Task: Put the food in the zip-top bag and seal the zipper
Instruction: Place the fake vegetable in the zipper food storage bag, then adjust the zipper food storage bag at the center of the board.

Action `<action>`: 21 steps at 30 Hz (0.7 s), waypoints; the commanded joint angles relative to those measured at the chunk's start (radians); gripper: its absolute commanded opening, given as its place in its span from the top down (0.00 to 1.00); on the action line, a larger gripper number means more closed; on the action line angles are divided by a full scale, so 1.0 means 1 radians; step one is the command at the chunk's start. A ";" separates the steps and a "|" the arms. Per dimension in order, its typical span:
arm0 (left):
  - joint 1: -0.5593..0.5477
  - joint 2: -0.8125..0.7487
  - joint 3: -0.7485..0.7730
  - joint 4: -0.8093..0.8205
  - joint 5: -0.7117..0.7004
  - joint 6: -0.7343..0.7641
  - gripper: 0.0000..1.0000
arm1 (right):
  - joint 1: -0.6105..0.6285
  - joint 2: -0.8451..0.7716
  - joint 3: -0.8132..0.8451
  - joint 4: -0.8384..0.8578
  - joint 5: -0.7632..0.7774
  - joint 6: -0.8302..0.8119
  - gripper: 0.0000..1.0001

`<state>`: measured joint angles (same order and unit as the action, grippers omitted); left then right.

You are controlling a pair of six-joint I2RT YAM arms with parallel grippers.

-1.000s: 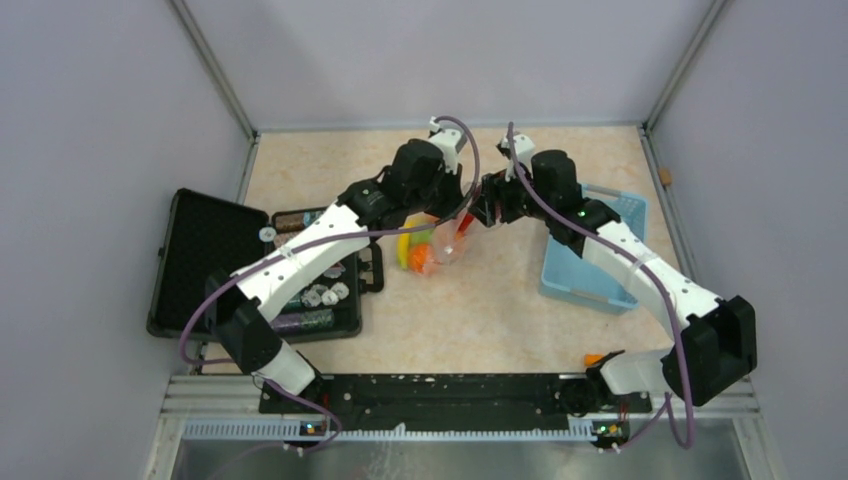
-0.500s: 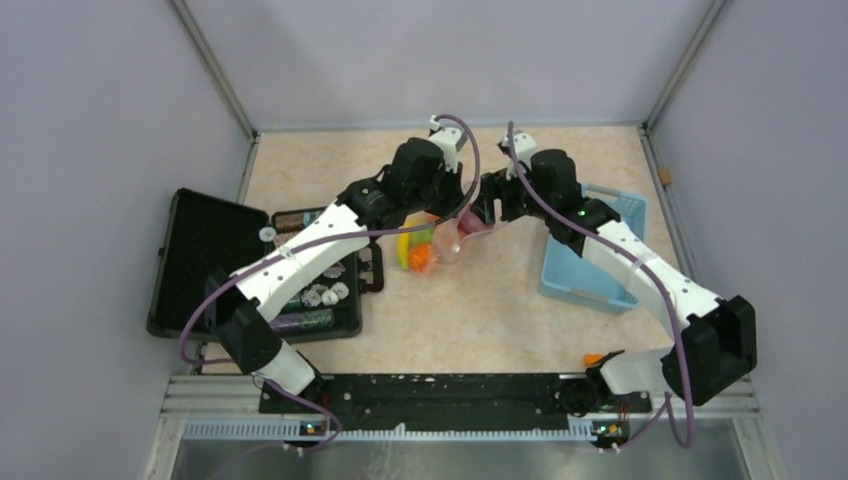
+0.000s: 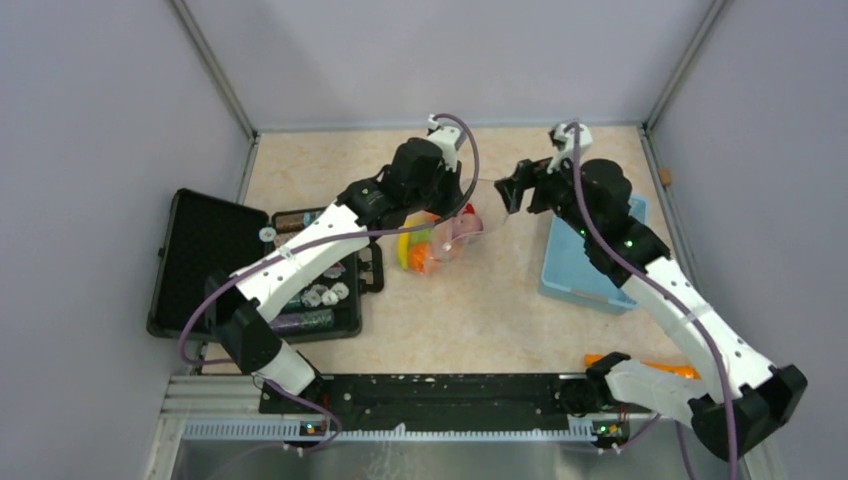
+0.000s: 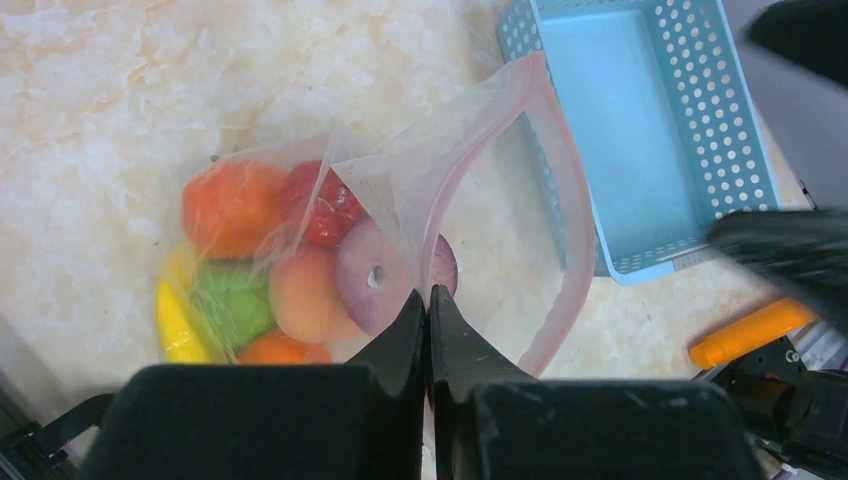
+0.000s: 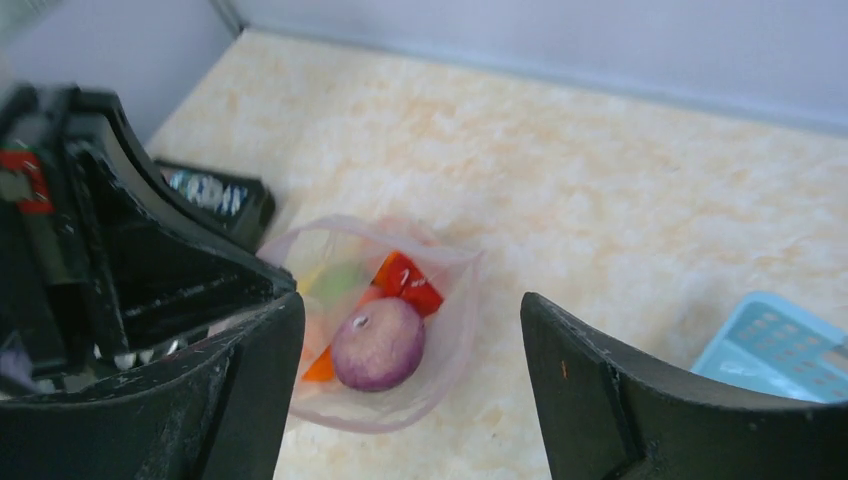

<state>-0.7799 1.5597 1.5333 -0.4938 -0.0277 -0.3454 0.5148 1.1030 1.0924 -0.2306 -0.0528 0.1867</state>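
The left gripper (image 4: 428,300) has its two black fingers pressed together on the edge of the clear, thin, crinkly plastic zip-top bag (image 4: 480,180). It holds the bag's mouth up and open. The right gripper (image 3: 514,188) has its fingers spread wide with nothing between them. The bag sits below it and a little ahead.

The small shiny toy food (image 4: 305,295) lies inside the bag, just past the left fingertips. There is a round orange one (image 4: 230,205), a bumpy red one (image 4: 320,205), a green one (image 4: 230,305), a curved yellow one (image 4: 172,320) and a pinkish-purple ball (image 4: 375,280).

I think the filling looks done, so closing comes next. The thin pinkish-red zipper strip (image 4: 575,220) bends in a big loop beyond the left gripper. To do it well, the left gripper should hold tight and pull the soft strip flat. The right gripper should pinch both sides together at one end and slide along slowly. The plastic is floppy and slippery, so it may fold. I cannot see the slider.

A light-blue plastic basket with little holes (image 4: 700,110) sits beyond the loop.
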 commanded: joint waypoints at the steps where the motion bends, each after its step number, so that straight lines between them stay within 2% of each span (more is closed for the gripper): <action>1: -0.001 -0.050 0.011 0.055 -0.014 -0.001 1.00 | -0.017 -0.050 -0.013 0.018 0.206 0.057 0.23; 3: -0.001 -0.050 0.011 0.055 -0.011 -0.004 1.00 | -0.059 0.005 0.022 -0.052 0.142 0.102 0.26; 6: -0.001 -0.054 0.004 0.055 -0.009 -0.009 1.00 | -0.098 0.103 0.048 -0.085 -0.095 0.099 0.34; 8: -0.001 -0.060 -0.004 0.059 -0.008 -0.012 1.00 | -0.099 0.146 0.056 -0.095 -0.176 0.076 0.40; 15: -0.001 -0.069 -0.010 0.061 -0.008 -0.015 1.00 | -0.098 0.175 0.044 -0.073 -0.169 0.059 0.41; 21: -0.001 -0.064 -0.013 0.063 0.059 -0.006 1.00 | -0.099 0.266 0.073 -0.039 -0.098 0.107 0.49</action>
<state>-0.7795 1.5372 1.5246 -0.4843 -0.0174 -0.3470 0.4160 1.3136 1.1202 -0.3191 -0.1921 0.2581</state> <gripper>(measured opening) 0.002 0.541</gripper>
